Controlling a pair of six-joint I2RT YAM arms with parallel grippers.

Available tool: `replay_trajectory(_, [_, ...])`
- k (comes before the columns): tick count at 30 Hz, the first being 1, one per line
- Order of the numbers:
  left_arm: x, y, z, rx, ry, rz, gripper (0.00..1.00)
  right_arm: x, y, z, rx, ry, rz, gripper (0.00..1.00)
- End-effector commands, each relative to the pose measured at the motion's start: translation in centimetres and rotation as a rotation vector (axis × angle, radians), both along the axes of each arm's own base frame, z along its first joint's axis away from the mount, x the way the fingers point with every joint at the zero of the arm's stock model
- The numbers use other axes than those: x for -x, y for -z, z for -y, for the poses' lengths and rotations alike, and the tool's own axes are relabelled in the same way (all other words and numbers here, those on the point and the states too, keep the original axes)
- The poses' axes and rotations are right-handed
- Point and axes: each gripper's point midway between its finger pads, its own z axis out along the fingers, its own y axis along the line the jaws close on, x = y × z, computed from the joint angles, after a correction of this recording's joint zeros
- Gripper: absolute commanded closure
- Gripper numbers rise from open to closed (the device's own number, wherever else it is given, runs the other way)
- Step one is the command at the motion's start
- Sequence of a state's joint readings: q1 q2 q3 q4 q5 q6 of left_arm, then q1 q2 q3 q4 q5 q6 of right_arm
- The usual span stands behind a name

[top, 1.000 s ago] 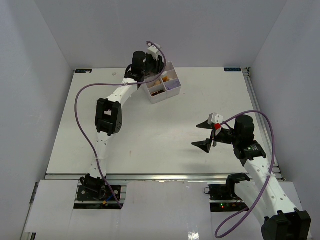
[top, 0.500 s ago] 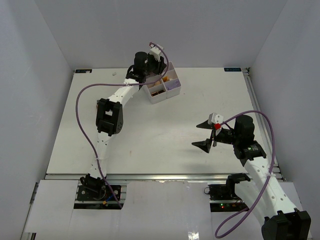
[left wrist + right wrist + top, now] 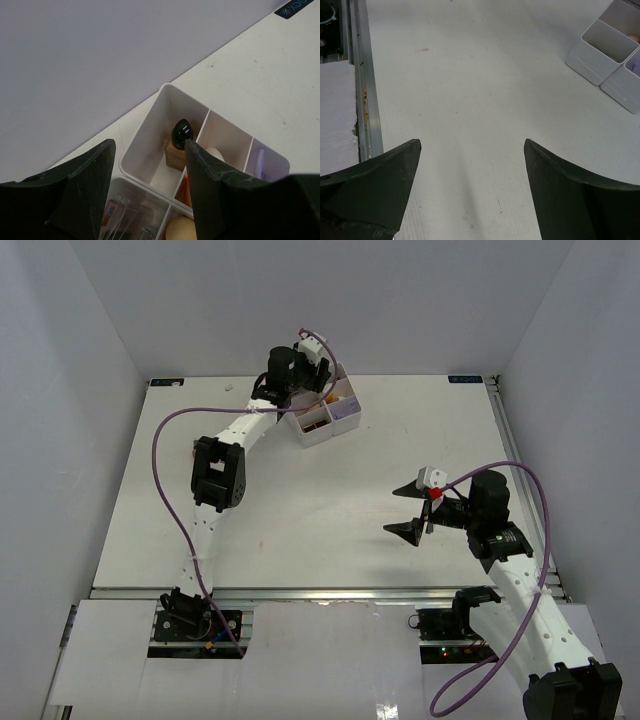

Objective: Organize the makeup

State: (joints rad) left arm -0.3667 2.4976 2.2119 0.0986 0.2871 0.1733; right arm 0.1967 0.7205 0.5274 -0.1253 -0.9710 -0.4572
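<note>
Left wrist view: the left fingers [image 3: 148, 146] stand apart, holding nothing, over the white box [image 3: 150, 120]. The tan bottle [image 3: 176, 154] stands upright in a corner compartment just below them, nearer the right-hand finger. The right fingers [image 3: 470, 150] hang wide and empty over the tabletop [image 3: 470, 75], well away. Since a second ago the left wrist has shifted slightly; the right arm hasn't.
</note>
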Motion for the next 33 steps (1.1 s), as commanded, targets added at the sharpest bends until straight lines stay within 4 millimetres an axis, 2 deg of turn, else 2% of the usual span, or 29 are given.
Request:
replay_trajectory(1, [2.6,-10.0,0.3,0.066,0.017,0.131,0.29,-0.1,-0.7,0.0,-0.003,-0.007,0.045,0.10])
replay_trajectory(2, [3.3,-11.8,0.2,0.088,0.018,0.149,0.26,-0.2,-0.7,0.0,-0.002,-0.001,0.045,0.10])
replay_trajectory(3, [3.9,-12.8,0.0,0.105,0.016,0.153,0.25,-0.3,-0.7,0.1,-0.002,0.003,0.044,0.10])
replay_trajectory(4, [4.4,-12.6,-0.1,0.121,0.015,0.138,0.22,-0.4,-0.7,0.2,-0.001,0.010,0.041,0.10])
replay_trajectory(6, [6.2,-14.9,-0.9,0.157,0.001,0.153,0.15,-0.7,-0.6,0.4,0.001,0.031,0.032,0.10])
replay_trajectory(8, [9.1,-19.4,-2.2,0.202,-0.007,0.207,0.09,-1.2,-0.6,0.8,0.001,0.064,0.020,0.10])
replay_trajectory(10, [10.9,-18.6,-3.1,0.217,-0.023,0.160,0.05,-1.9,-0.6,1.5,-0.004,0.121,-0.002,0.10])
replay_trajectory(12, [14.3,-20.8,-4.7,0.248,-0.037,0.155,0.02,-2.4,-0.7,2.0,-0.009,0.150,-0.011,0.10])
replay_trajectory(13, [15.0,-19.0,-5.1,0.266,-0.056,0.090,0.02,-2.4,-0.7,2.1,-0.013,0.155,-0.016,0.10])
replay_trajectory(14, [16.0,-18.3,-5.6,0.276,-0.068,0.054,0.02,-2.5,-0.8,2.3,-0.016,0.159,-0.019,0.10])
replay_trajectory(15, [17.7,-19.4,-6.4,0.302,-0.071,0.050,0.02,-2.5,-0.9,2.5,-0.021,0.163,-0.020,0.10])
replay_trajectory(16, [19.9,-19.5,-7.3,0.319,-0.077,0.034,0.02,-2.6,-1.0,2.7,-0.027,0.170,-0.023,0.10])
replay_trajectory(17, [21.6,-18.5,-8.2,0.328,-0.089,0.003,0.02,-2.6,-1.0,2.9,-0.033,0.172,-0.026,0.10])
replay_trajectory(19, [23.9,-16.9,-9.4,0.347,-0.115,-0.047,0.02,-2.5,-1.1,3.0,-0.041,0.168,-0.029,0.10])
replay_trajectory(21, [26.6,-13.3,-10.9,0.355,-0.161,-0.155,0.02,-2.5,-1.1,3.1,-0.046,0.171,-0.039,0.10])
replay_trajectory(22, [28.1,-13.3,-11.9,0.376,-0.180,-0.162,0.02,-2.5,-1.0,3.2,-0.046,0.173,-0.045,0.10])
replay_trajectory(26, [33.0,-9.0,-14.5,0.386,-0.267,-0.276,0.02,-2.9,-0.6,3.4,-0.044,0.192,-0.069,0.10])
replay_trajectory(27, [33.7,-7.1,-15.3,0.388,-0.314,-0.325,0.02,-3.0,-0.5,3.5,-0.044,0.196,-0.072,0.10])
replay_trajectory(33, [37.3,-2.8,-17.9,0.430,-0.455,-0.448,0.02,-3.3,-0.4,3.8,-0.041,0.217,-0.078,0.10])
